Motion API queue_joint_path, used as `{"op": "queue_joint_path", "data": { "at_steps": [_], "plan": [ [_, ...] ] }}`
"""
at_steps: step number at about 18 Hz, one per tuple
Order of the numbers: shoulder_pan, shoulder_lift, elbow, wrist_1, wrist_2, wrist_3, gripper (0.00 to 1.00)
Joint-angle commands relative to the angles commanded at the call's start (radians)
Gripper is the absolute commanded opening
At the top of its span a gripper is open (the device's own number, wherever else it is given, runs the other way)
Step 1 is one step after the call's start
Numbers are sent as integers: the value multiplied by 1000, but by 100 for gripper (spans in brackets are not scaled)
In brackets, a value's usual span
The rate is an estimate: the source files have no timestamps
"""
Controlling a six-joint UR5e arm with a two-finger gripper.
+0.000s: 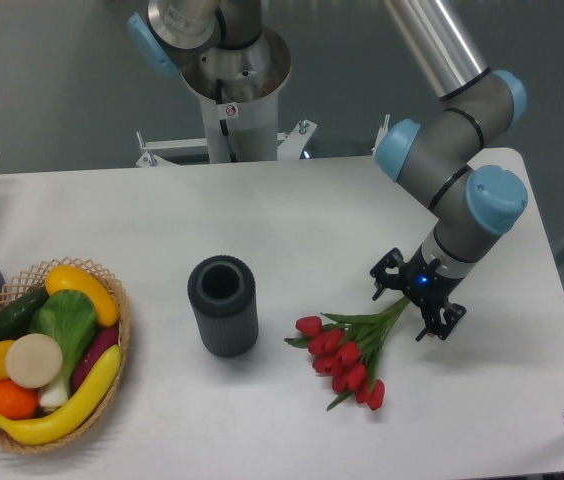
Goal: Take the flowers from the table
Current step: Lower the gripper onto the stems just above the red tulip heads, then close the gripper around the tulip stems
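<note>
Flowers point(347, 352) lie on the white table point(322, 215), right of a dark cylinder point(223, 305); stems point up-right into the end effector point(418, 307) (fingers spread either side of the stem ends, whether touching cannot be told).

Gripper point(420, 297): low over the worktop point(312, 210), fingers point(447, 320) straddling the stem ends
Flowers point(347, 358): red tulips lying flat, heads toward the front edge
Dark cylinder point(223, 305): upright, left of the flowers
Wicker basket point(112, 290): vegetables, far left
</note>
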Motion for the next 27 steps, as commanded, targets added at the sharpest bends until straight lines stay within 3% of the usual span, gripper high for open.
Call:
{"op": "queue_joint_path", "data": {
  "at_steps": [9,12,16,27],
  "plan": [
    [-15,-6,-17,48,43,-3,99],
    [-15,-8,-15,48,45,-3,74],
    [-14,-8,-11,48,43,-23,47],
    [-14,-3,-8,46,43,-32,24]
  ]
}}
